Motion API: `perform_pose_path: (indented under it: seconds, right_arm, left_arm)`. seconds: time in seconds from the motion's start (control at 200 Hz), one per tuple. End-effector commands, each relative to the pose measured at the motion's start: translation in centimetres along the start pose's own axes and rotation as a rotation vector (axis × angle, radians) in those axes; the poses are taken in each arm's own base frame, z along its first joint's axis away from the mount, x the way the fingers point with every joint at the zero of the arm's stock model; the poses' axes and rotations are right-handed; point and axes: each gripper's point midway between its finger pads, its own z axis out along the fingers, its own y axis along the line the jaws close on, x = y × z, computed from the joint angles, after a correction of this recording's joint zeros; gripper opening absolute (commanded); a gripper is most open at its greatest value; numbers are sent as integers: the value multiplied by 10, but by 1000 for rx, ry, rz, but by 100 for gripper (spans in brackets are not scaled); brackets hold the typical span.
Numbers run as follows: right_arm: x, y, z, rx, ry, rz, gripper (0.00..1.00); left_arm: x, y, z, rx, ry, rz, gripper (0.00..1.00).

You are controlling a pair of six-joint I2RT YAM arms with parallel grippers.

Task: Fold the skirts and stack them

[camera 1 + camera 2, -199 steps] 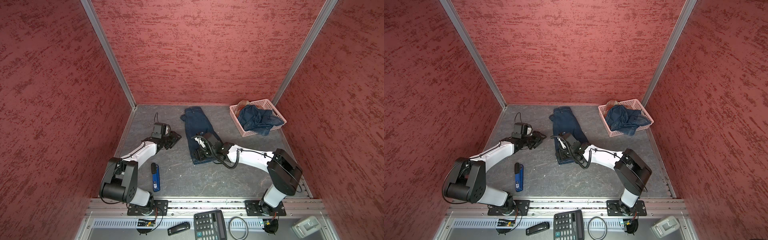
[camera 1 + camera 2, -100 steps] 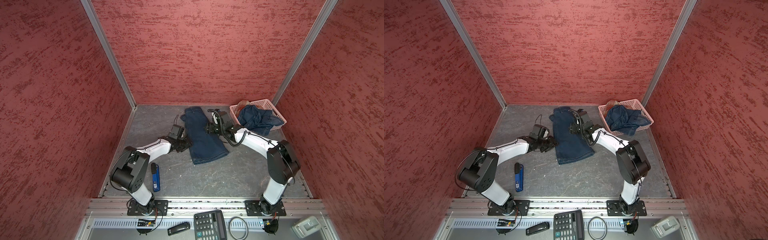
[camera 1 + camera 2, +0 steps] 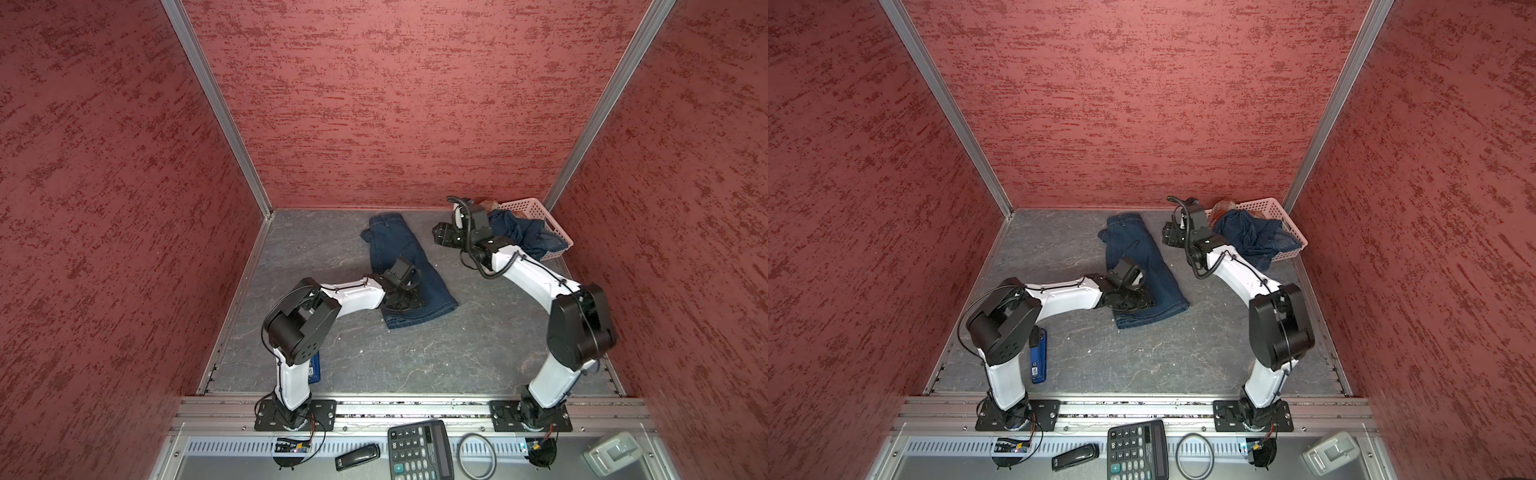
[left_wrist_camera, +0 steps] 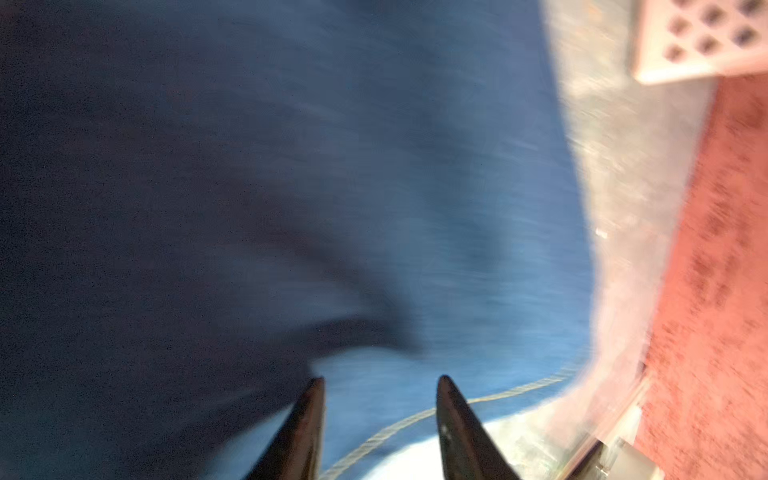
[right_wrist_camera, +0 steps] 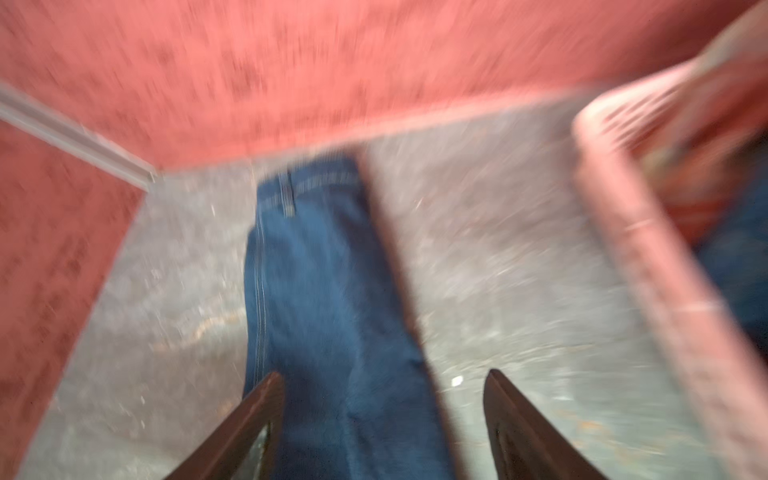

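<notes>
A dark blue denim skirt (image 3: 395, 249) (image 3: 1133, 253) lies folded lengthwise in the middle of the table, waistband toward the back wall. My left gripper (image 3: 405, 302) (image 3: 1133, 301) hangs low over its near hem end. In the blurred left wrist view the left gripper (image 4: 380, 382) is open, with denim (image 4: 291, 166) and hem stitching showing between the fingers. My right gripper (image 3: 437, 236) (image 3: 1168, 237) is open above the bare table between the skirt and the basket; in the right wrist view the right gripper (image 5: 382, 374) holds nothing. A second denim skirt (image 3: 519, 235) (image 3: 1250, 237) and a plaid skirt (image 3: 490, 204) (image 3: 1223, 208) sit in the basket.
The pink perforated basket (image 3: 536, 205) (image 3: 1268, 204) (image 5: 631, 232) stands at the back right corner. A blue flat device (image 3: 314, 369) (image 3: 1038, 359) lies near the left arm's base. Red walls close in three sides. A calculator (image 3: 419, 455) and small items lie on the front ledge.
My right gripper left the skirt's near end and swung back beside the basket. My left gripper came in from the left onto the near hem. The hem end now lies spread wider.
</notes>
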Motion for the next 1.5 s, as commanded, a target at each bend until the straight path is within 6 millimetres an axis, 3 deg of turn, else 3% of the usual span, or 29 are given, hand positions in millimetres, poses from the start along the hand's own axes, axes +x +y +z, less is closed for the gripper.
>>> perform_pose_path:
  seconds: [0.0, 0.15, 0.291, 0.401, 0.486, 0.611, 0.736, 0.821, 0.917, 1.047, 1.122, 1.212, 1.292, 1.372, 1.498]
  right_arm:
    - [-14, -7, -22, 31, -47, -43, 78]
    - [-1, -5, -20, 0, -19, -38, 79]
    - [23, 1, 8, -14, 56, -53, 79]
    - [33, 6, 37, -24, 104, -57, 79]
    - [36, 10, 56, -33, 119, -49, 79]
    - [36, 6, 81, -13, 123, -37, 79]
    - [35, 7, 102, -16, 125, -41, 79]
    - [31, 7, 110, -14, 124, -49, 79]
    - [12, 8, 104, -15, 93, -51, 80]
    - [-24, 6, 73, -20, 24, -56, 81]
    - [-36, 3, 53, -11, -9, -70, 82]
    - [-39, 1, 33, -7, -37, -91, 83]
    - [-37, 1, 17, -8, -56, -104, 85]
    - [-31, -2, 3, -12, -70, -100, 85]
    - [-5, 1, -12, -8, -44, -102, 85]
  left_arm:
    - [-16, -15, -23, 85, -31, 4, 52]
    - [-45, 14, -62, 33, -106, -20, 57]
    - [-63, 57, -83, -44, -146, -77, 57]
    - [-63, 88, -88, -85, -147, -136, 55]
    - [-52, 99, -82, -105, -118, -151, 54]
    - [-26, 99, -58, -140, -39, -142, 52]
    - [0, 92, -37, -160, 36, -117, 51]
    - [17, 74, -24, -145, 80, -88, 50]
    - [33, 43, -6, -99, 132, -31, 51]
    - [49, -2, 8, 5, 190, 69, 55]
    - [48, -27, -3, 95, 186, 140, 60]
    - [29, -41, -33, 171, 121, 182, 71]
    - [3, -33, -61, 185, 32, 171, 80]
    - [-37, -7, -88, 161, -76, 92, 82]
    - [-95, 56, -118, 29, -241, -67, 81]
